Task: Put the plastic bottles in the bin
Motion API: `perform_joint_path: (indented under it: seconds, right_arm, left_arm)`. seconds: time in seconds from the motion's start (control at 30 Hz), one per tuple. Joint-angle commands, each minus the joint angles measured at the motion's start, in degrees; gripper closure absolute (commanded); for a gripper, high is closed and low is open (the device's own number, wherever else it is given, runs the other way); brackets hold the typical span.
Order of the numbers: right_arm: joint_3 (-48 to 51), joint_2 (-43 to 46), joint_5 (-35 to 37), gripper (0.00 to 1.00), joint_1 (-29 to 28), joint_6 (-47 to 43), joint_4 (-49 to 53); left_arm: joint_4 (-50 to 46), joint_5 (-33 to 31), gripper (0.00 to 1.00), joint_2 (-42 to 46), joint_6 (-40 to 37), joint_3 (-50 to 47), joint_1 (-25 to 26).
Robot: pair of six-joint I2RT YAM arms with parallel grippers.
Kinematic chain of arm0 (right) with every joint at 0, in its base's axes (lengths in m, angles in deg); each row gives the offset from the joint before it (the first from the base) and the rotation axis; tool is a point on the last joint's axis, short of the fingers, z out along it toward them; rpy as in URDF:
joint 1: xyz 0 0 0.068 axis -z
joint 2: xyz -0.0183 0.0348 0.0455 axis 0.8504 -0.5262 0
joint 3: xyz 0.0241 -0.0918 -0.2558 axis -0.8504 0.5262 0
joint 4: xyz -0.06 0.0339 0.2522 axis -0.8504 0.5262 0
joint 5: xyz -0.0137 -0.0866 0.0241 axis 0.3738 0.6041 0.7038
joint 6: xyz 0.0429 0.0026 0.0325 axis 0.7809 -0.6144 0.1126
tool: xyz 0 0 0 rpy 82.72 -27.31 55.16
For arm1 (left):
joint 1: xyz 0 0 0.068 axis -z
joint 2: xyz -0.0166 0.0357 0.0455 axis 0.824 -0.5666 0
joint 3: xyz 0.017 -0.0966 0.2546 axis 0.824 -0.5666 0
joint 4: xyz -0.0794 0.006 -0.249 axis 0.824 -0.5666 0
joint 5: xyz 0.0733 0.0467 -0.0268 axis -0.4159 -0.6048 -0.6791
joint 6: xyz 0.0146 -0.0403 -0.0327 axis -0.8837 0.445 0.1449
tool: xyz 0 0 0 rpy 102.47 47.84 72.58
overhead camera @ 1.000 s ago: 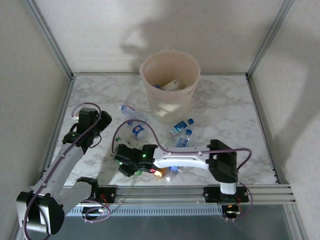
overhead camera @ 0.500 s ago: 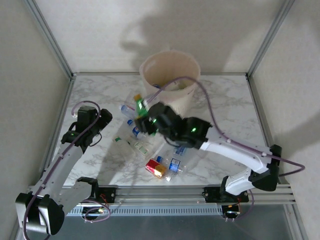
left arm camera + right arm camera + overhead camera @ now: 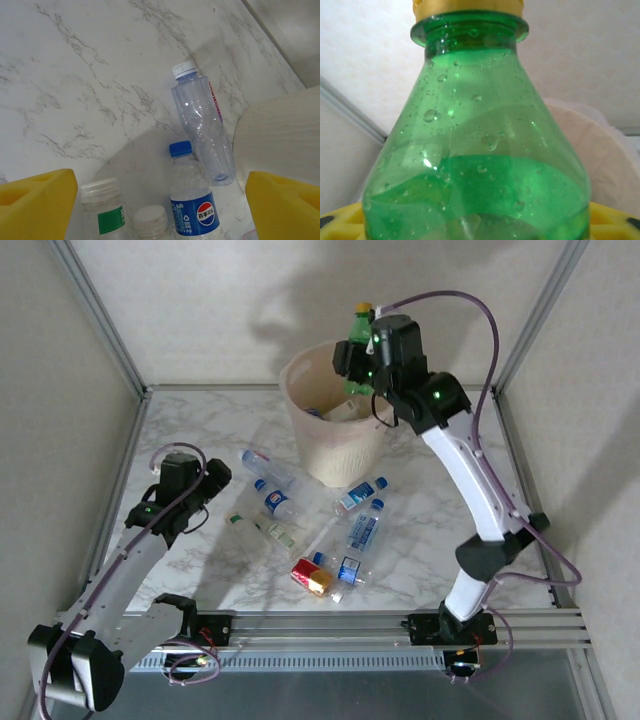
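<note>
jaws of the right gripper (image 3: 365,352) are found pinched on the green bottle (image 3: 357,332), which is held upright with its yellow cap (image 3: 362,309) on top. in the right wrist view the green bottle (image 3: 475,150) is seen close up, droplets on its inner wall, with yellow pads (image 3: 615,220) at the lower corners of the view. the held bottle is raised over the far side of the bin (image 3: 330,455), above its rim and clear of it. a pale item is noted inside the bin, too small to be identified.

the left gripper (image 3: 207,487) is found spread wide, low over the marble table (image 3: 450,470) and left of the bottle group. its yellow fingers (image 3: 35,202) are seen at the two lower corners of the left wrist view. beyond them a crumpled clear bottle (image 3: 202,125) with a white cap lies on its side, its base just beside the bin wall (image 3: 280,135). a blue-label bottle (image 3: 192,205) and a green-label bottle (image 3: 105,210) lie nearer the fingers.

further bottles are scattered on the table in front of the bin, with a red-and-gold can (image 3: 312,577) nearest the arm bases.
</note>
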Motion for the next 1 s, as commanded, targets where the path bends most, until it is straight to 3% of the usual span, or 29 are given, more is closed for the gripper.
perform_joint_path:
  seconds: [0.0,0.3,0.47,0.67,0.8,0.97]
  right_arm:
    - [-2.16,-3.86,-3.23,0.46,3.28,-0.89,4.17]
    - [-1.68,-8.61,-1.26,0.43,5.43,-1.84,3.8]
    - [-0.58,-8.22,1.0,0.26,5.42,-1.61,3.65]
    - [-0.4,-6.63,2.35,0.15,5.34,-1.21,4.05]
    - [0.38,-4.39,2.1,0.15,5.33,-0.74,4.09]
    - [8.64,4.07,2.06,0.17,3.39,-0.04,0.25]
  left_arm:
    - [0.1,0.15,0.13,0.63,0.82,1.21,0.89]
    - [0.53,-0.3,0.13,0.06,0.47,0.39,1.34]
    - [0.82,-0.12,0.13,-0.18,0.5,0.27,1.38]
    - [0.97,0.1,0.13,-0.34,0.46,0.27,1.42]
    - [0.98,0.37,0.13,-0.22,0.61,0.28,1.77]
    - [0.8,0.23,0.13,-0.11,0.65,0.16,2.52]
